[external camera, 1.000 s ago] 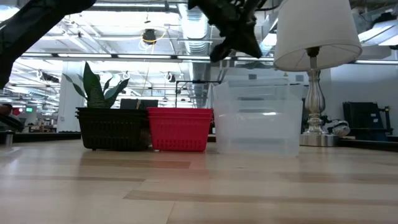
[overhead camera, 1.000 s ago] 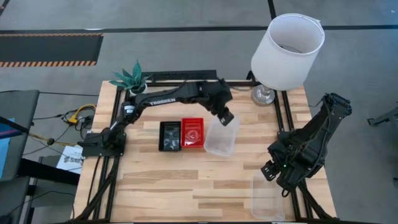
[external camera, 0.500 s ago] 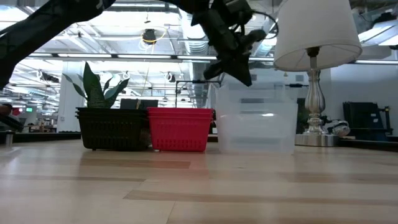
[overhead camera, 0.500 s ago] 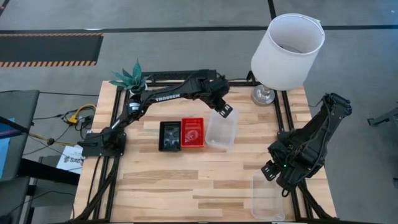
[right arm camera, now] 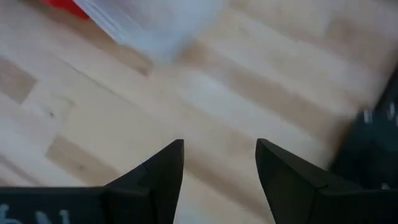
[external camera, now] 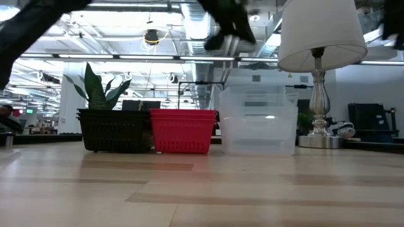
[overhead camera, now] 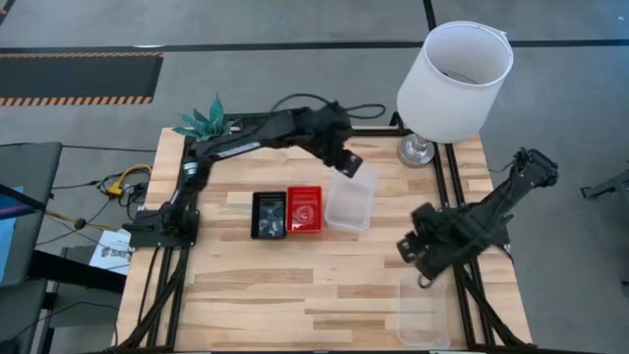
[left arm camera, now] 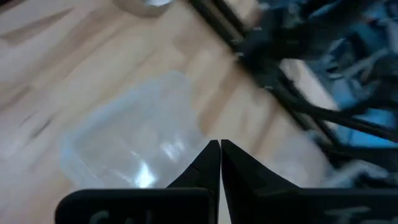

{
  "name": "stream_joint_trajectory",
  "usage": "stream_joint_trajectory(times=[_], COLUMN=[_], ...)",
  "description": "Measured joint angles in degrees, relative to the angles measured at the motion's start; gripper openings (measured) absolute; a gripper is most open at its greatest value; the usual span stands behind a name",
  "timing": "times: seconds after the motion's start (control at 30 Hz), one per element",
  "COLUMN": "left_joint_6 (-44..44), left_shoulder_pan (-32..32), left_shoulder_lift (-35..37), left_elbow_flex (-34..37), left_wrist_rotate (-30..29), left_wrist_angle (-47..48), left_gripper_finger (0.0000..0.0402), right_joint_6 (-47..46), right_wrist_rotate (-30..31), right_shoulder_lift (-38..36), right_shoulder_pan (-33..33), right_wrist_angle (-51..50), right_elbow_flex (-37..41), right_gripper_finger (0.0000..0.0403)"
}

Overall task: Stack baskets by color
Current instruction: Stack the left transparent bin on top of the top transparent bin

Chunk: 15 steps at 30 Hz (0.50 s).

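The clear shallow plastic basket (overhead camera: 423, 313) lying alone at the desk's (overhead camera: 265, 285) near right edge is my worry: my right tool (right arm camera: 219, 163), jaws spread and empty above bare wood, could nudge it off, while my left tool (left arm camera: 220, 163) hangs clenched over the clear stack (overhead camera: 349, 203).

Two dark jointed arms, black cables looped along them, each tool (left arm camera: 220, 163) apparently matte black wedge-shaped fingers.
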<state>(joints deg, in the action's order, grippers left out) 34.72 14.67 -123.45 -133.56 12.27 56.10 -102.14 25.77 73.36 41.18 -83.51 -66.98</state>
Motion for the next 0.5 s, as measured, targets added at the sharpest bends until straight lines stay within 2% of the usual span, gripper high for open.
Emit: stream_joint_trajectory(times=[0.07, 0.2, 0.27, 0.37, 0.5], left_joint_6=[0.07, -0.94, -1.01, -1.01, -1.03], left_shoulder_pan=[-0.79, -3.78, -5.95, -9.29, -13.97], left_shoulder_lift=[3.64, 10.97, 14.75, 18.88, 23.38], left_elbow_flex=[0.02, 0.11, 0.09, 0.09, 0.10], left_wrist_rotate=[-0.25, -6.03, -9.53, -14.07, -19.90], left_wrist_angle=[3.93, 9.48, 10.36, 11.51, 12.07], left_gripper_finger=[0.0000, 0.0000, 0.0000, 0.0000, 0.0000], right_joint_6=[9.83, 46.77, 60.08, 73.73, 84.27], right_wrist_rotate=[2.22, 6.44, 6.10, 3.01, -2.97], right_shoulder_lift=[0.02, 0.05, 0.03, 0.60, 2.91], right_shoulder_pan=[-3.39, -8.08, -10.73, -15.27, -20.72], right_wrist_angle=[2.96, 15.43, 20.67, 25.73, 29.51], right_elbow_flex=[0.00, 0.00, 0.00, -0.02, -0.02], right_gripper_finger=[0.0221, 0.0219, 0.0216, 0.0215, 0.0228])
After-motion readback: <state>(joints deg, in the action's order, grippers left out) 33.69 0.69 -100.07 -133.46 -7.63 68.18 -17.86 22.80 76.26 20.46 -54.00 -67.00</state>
